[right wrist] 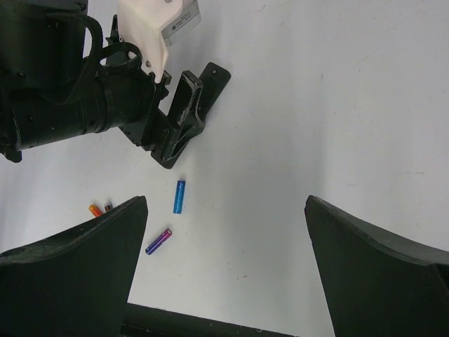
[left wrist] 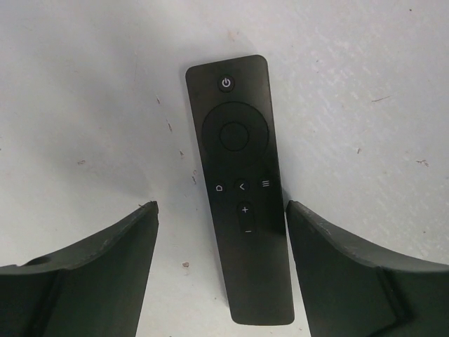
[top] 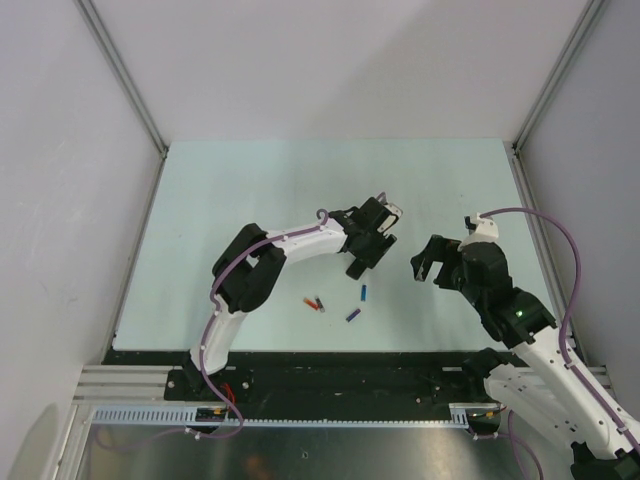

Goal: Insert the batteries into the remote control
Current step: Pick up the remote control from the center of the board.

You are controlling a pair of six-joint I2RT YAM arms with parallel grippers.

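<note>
The remote control is a slim black bar lying flat on the table, buttons up. My left gripper is open and straddles its lower half; the right finger is close to the remote's edge and the left finger stands well apart. In the top view the left gripper hides most of the remote. A blue battery, a blue-purple one and a red-orange one lie loose nearer the arm bases. My right gripper is open and empty, to the right of the left gripper.
The right wrist view shows the blue battery, the blue-purple battery and the orange battery to the left of the open right gripper. The table's black near edge runs below. Walls enclose the pale table.
</note>
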